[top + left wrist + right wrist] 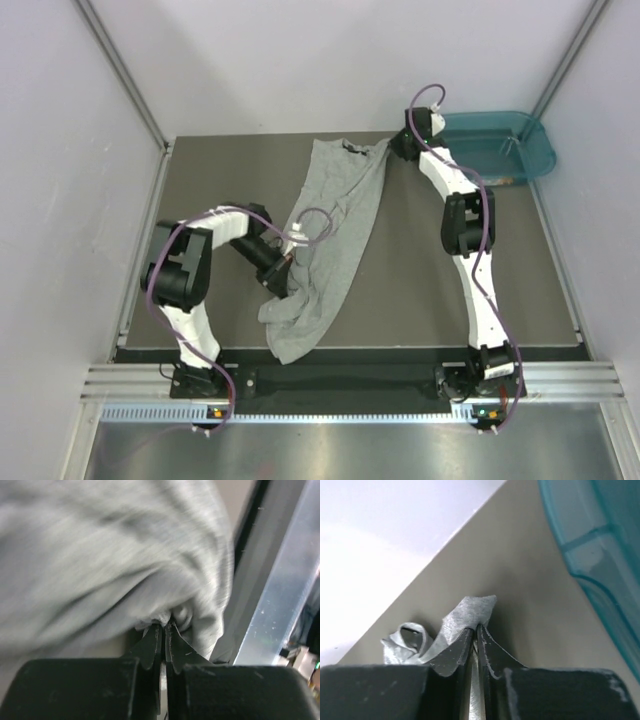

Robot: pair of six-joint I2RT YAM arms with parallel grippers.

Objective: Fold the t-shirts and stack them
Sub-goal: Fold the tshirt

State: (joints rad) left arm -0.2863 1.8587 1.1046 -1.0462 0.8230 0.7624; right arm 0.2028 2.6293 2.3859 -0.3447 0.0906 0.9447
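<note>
Pinching the grey t-shirt (330,230) lying diagonally across the table (400,300), left gripper (164,627) and right gripper (475,629) each have jaws closed on fabric.

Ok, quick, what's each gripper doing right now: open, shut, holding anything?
Left gripper: shut on a bunched fold of the t-shirt.
Right gripper: shut on an edge of the t-shirt, beside the teal tub.

One t-shirt (325,235): light heather grey, plain (a fine mottled weave shows up close). One tub (505,145): translucent teal. The table (420,290): flat dark grey-brown. Two arms (480,290): white shells, black joints. The cables (430,88): purple. The left pincer (164,627) and right pincer (475,629): black.
</note>
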